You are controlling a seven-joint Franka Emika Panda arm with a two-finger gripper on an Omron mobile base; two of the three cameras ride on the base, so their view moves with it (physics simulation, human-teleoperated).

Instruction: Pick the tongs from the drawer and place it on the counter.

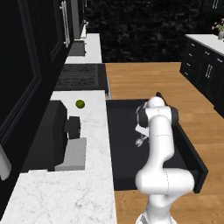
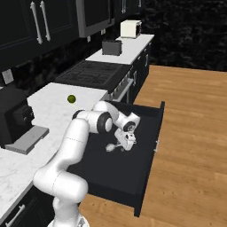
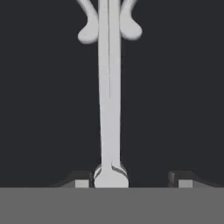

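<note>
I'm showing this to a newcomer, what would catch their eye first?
The white arm bends down into the open black drawer, its gripper low over the silver tongs on the dark floor. Beside it, a small green ball sits on the white marble counter.

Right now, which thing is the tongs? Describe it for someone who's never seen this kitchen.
Find the white marble counter and the wide black drawer pulled open beside it. On the drawer's dark floor, under the gripper, lie the tongs: slender silver metal, unlike the small green ball on the counter.
</note>
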